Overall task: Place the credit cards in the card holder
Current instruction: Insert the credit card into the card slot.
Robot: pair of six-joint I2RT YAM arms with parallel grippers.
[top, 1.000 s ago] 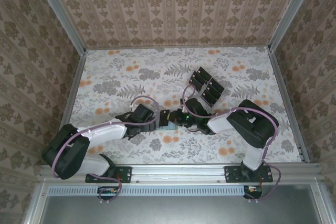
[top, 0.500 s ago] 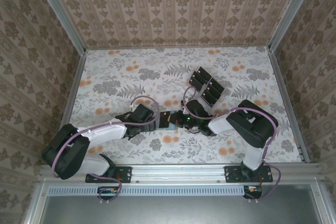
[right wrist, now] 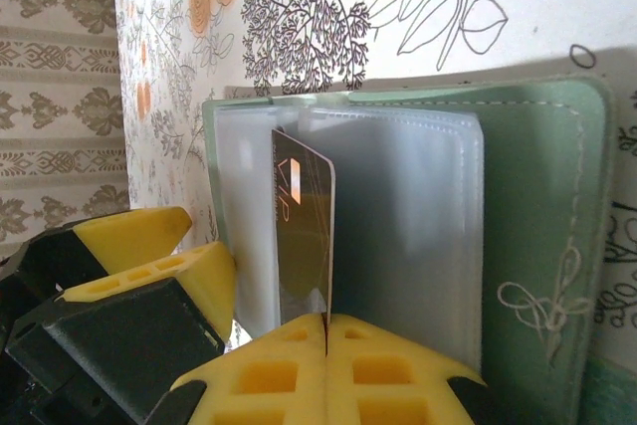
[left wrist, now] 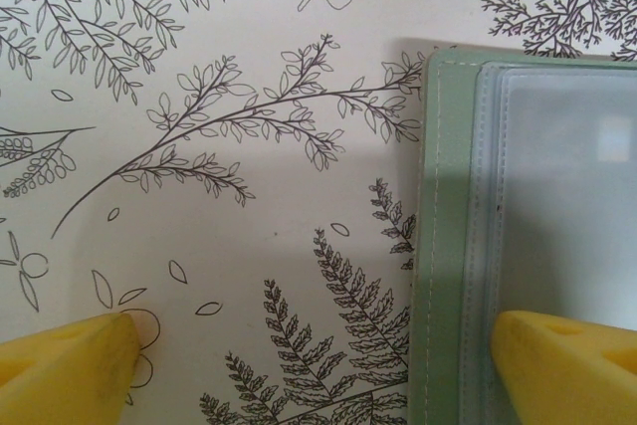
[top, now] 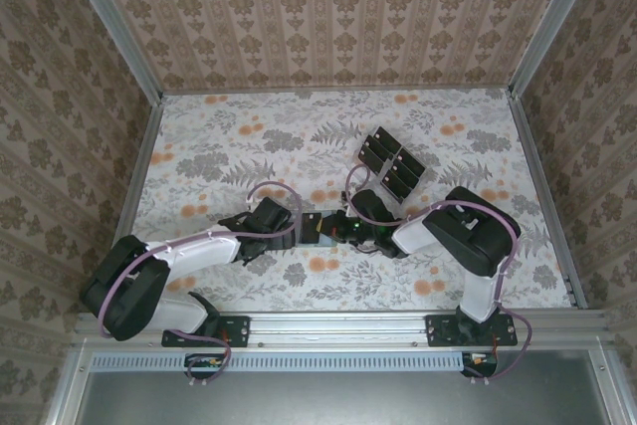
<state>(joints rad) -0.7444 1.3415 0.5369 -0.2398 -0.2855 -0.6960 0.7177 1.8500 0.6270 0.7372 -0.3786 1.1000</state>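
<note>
The right gripper (right wrist: 326, 325) was clamped on a thin dark rectangular card (right wrist: 304, 236), which stood edge-on just ahead among the clear sleeves of the open sage-green soft card holder (right wrist: 542, 196). The left gripper (left wrist: 318, 360) was spread wide, straddling that holder's edge.

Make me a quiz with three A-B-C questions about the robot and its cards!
1. Where is the credit card that the right gripper pinches? A in a cup; B at the card holder's clear sleeves; C on the wall.
2. What colour is the card holder's cover? A red; B blue; C sage green.
3. How is the left gripper? A open; B shut on a card; C shut, empty.
Answers: 1 B, the card stands edge-on at the sleeves. 2 C, a green border frames them. 3 A, its yellow fingers stand far apart.
</note>
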